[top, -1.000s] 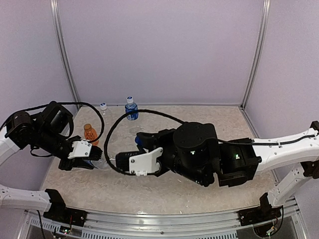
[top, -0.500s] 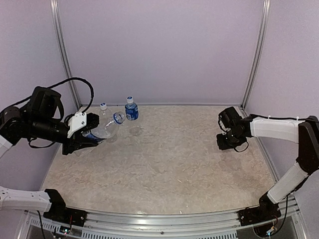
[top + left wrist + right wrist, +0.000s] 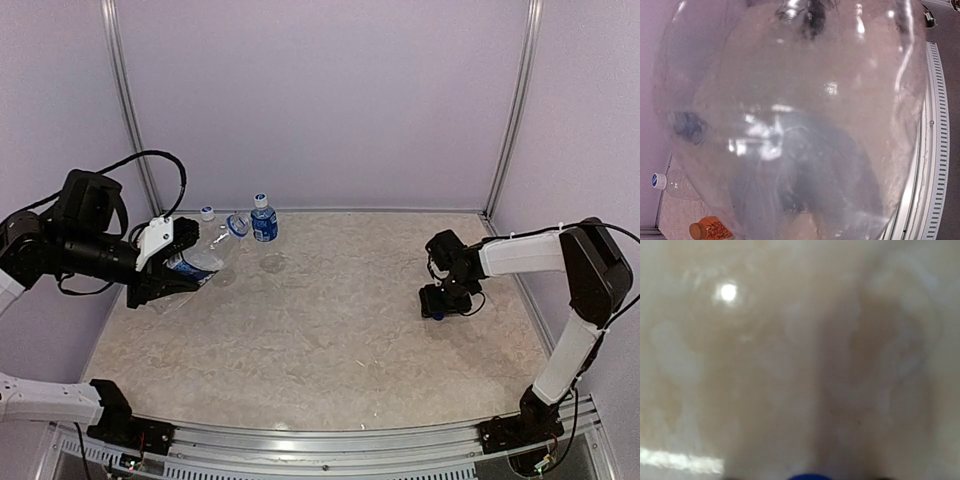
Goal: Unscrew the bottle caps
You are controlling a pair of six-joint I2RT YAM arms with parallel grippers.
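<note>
Clear bottle across left wrist view

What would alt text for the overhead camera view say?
The left arm's tool holds a clear blue-labelled bottle tilted above a beige table. The right arm's tool is low over the table's right side. A second blue-labelled bottle stands at the back.

The table is lying open to you mid-field; the blue-labelled bottle, the clear bottle and the tilted bottle in the left gripper are crowding far left, with the right gripper sitting low at right.
</note>
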